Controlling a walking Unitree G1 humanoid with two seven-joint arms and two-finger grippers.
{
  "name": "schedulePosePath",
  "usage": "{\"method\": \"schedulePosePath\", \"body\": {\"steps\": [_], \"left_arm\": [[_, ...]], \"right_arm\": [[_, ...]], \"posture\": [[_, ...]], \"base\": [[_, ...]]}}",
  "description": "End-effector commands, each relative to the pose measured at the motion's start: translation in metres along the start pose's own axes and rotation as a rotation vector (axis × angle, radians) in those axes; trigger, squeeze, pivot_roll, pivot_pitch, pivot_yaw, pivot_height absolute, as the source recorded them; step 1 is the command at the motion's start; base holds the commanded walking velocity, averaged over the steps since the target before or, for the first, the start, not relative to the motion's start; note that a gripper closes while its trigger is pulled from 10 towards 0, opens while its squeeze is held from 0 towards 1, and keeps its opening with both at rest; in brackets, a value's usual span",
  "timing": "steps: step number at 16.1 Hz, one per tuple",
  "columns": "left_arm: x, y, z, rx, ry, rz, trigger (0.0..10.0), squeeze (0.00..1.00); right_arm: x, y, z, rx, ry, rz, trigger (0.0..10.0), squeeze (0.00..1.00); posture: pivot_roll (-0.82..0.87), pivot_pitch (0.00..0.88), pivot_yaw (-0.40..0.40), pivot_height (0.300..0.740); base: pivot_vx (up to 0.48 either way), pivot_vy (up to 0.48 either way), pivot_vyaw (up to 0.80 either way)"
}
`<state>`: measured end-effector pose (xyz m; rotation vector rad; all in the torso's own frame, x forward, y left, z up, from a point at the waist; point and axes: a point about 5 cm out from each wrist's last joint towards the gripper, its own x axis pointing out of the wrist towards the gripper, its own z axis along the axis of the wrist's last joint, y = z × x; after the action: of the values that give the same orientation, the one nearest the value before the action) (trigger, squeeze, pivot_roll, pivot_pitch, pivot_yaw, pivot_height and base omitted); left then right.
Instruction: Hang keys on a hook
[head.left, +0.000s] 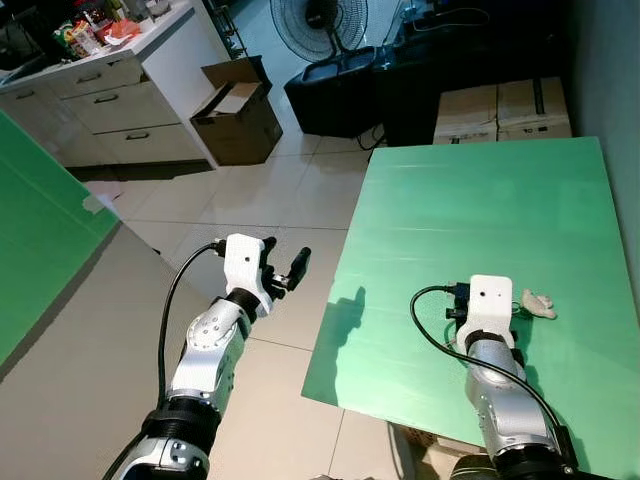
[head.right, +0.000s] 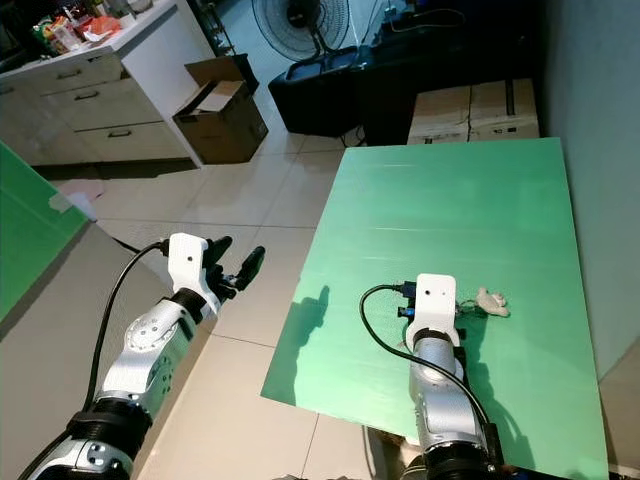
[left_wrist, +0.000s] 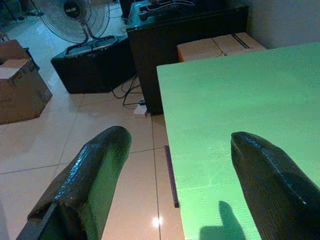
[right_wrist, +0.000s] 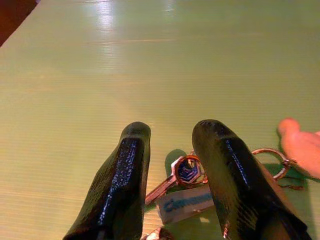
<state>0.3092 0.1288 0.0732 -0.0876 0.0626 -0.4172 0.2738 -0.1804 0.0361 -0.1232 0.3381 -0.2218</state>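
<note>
green table (head.left: 470, 220) is taking up the right half of the head view, tiled floor (head.left: 270, 190) running to its left. black cabinet (head.left: 400, 90) and a standing fan (head.left: 320, 25) are sitting at the far end, two cardboard boxes (head.left: 505, 108) stacked beside the cabinet against the table's far edge. white drawer unit (head.left: 110, 105) is standing far left with an open cardboard box (head.left: 235, 112) next to it. second green board (head.left: 40, 230) is leaning in at the left edge.

left arm is reaching out over the floor, well apart from the table; left gripper (left_wrist: 175, 175) is hanging with fingers spread wide, holding nothing.

right arm is reaching over the table's near right part. right gripper (right_wrist: 172, 150) is sitting low over the keys (right_wrist: 187, 172), fingers (right_wrist: 125, 175) parted and straddling the bunch, not pinching it. keys are lying flat on the table: a key with a dark head, a ring (right_wrist: 272, 160), a white tag with blue lettering (right_wrist: 182, 202). pale fob (head.left: 536, 303) is lying just beside the ring, on the gripper's right.
</note>
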Motion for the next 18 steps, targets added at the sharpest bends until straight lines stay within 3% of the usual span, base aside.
{"method": "schedulePosePath", "body": {"steps": [1,2,3,4,12,16,18], "left_arm": [[-0.008,0.012,-0.002,0.016,0.019,0.034,10.0,0.0],[-0.009,0.012,-0.003,0.015,0.02,0.038,10.0,0.0],[-0.01,0.011,-0.003,0.015,0.021,0.039,10.0,0.0],[-0.011,0.01,-0.004,0.013,0.022,0.04,10.0,0.0],[-0.017,0.012,-0.005,0.019,0.034,0.047,10.0,0.0],[-0.02,0.015,-0.005,0.027,0.04,0.047,10.0,0.0],[-0.02,0.016,-0.004,0.033,0.042,0.045,10.0,0.0]], "right_arm": [[-0.001,0.013,-0.001,0.015,0.008,0.047,10.0,1.0],[-0.001,0.015,-0.005,0.005,0.038,0.061,10.0,1.0],[-0.001,0.017,-0.007,0.001,0.054,0.07,10.0,0.65],[-0.002,0.018,-0.012,0.016,0.075,0.077,10.0,0.0],[-0.005,0.019,-0.028,0.032,0.151,0.082,10.0,0.0],[-0.008,0.015,-0.043,0.161,0.234,0.031,10.0,0.0],[-0.009,0.017,-0.041,0.175,0.228,0.03,10.0,0.0]], "posture": [[-0.28,0.016,0.354,0.74],[-0.27,0.02,0.35,0.74],[-0.27,0.021,0.349,0.74],[-0.27,0.025,0.348,0.74],[-0.26,0.048,0.35,0.74],[-0.25,0.05,0.358,0.74],[-0.26,0.048,0.361,0.74]], "base": [[0.0,0.0,0.0],[0.0,0.0,0.0],[0.0,0.0,0.0],[0.0,0.0,0.0],[0.0,0.0,0.0],[0.0,0.0,0.0],[0.0,0.0,0.0]]}}
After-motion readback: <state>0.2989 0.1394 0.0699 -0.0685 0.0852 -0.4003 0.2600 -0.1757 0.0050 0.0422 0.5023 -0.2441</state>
